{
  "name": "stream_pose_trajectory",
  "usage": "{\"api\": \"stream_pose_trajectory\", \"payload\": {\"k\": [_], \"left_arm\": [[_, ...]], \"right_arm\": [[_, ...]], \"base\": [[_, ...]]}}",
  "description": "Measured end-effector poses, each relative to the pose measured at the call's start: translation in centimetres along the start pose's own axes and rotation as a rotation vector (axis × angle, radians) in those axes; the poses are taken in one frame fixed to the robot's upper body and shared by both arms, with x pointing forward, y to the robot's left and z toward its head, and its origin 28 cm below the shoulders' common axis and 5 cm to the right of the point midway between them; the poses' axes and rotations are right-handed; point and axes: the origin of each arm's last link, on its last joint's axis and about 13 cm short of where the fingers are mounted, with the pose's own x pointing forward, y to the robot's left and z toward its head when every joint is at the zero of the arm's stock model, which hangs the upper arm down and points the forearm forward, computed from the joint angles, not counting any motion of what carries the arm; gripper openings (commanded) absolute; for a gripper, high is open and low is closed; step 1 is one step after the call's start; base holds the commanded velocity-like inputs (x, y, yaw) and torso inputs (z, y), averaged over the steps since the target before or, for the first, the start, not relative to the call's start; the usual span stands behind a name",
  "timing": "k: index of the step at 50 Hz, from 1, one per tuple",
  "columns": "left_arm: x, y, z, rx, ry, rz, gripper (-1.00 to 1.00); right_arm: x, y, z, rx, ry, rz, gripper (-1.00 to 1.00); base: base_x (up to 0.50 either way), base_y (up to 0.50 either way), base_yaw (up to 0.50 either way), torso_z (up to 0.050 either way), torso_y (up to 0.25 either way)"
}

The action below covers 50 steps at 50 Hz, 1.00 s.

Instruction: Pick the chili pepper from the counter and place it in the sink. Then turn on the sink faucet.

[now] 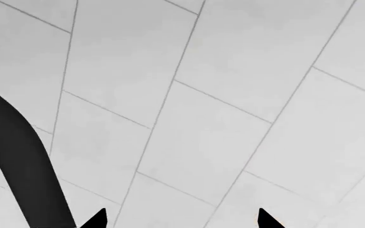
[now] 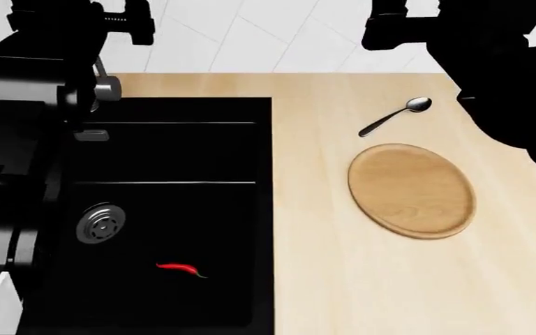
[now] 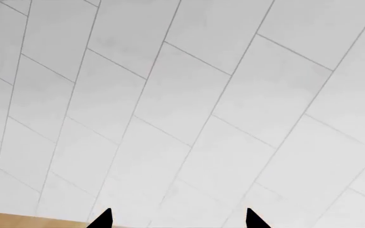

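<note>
**A:** Down in the large matte black rectangular sink (image 2: 170, 209), what do you see?

**B:** The small bright red chili pepper (image 2: 179, 269) with its green stem lies on the basin floor, near the round metal drain (image 2: 100, 223). So I judge step 1 as done. Step 2, the faucet, is the one in hand.

**A:** Where are your grippers?

**B:** My left gripper (image 1: 179, 221) is raised near the dark grey curved metal sink faucet (image 1: 21, 156). Its 2 black fingertips (image 1: 97, 219) stand well apart, and nothing is between them. My right gripper (image 3: 176, 219) shows the same: tips wide apart, holding nothing, facing the white tiled wall (image 3: 201, 95).

**A:** What does the next move ask?

**B:** I think the left arm must find the thin lever handle and push it. I cannot tell the handle clearly now; in the head view my own arm covers that corner.

**A:** Do the views differ?

**B:** Yes. Only the head view shows the chili, the light beige wood-grain counter (image 2: 315, 279), the round wooden plate (image 2: 412, 192) and the metal spoon (image 2: 393, 117). Only the left wrist view shows the faucet spout close. The right wrist view gives just a thin strip of counter under the wall.
</note>
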Motion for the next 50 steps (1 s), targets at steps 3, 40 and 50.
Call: {"api": "stream_pose_trajectory", "payload": {"k": [3, 40, 50], "left_arm": [[0.0, 0.1, 0.1, -0.004, -0.003, 0.021, 1.0], [0.0, 1.3, 0.0, -0.013, -0.015, 0.104, 1.0], [0.0, 1.5, 0.2, -0.022, -0.024, 0.117, 1.0]], "right_arm": [[0.0, 0.0, 0.0, 0.0, 0.0, 0.0, 1.0], [-0.1, -0.1, -0.1, 0.002, 0.006, 0.007, 1.0], [-0.1, -0.1, -0.1, 0.001, 0.006, 0.008, 1.0]], "base": [[0.0, 0.0, 0.0, 0.0, 0.0], [0.0, 0.0, 0.0, 0.0, -0.043], [0.0, 0.0, 0.0, 0.0, -0.04]]}}
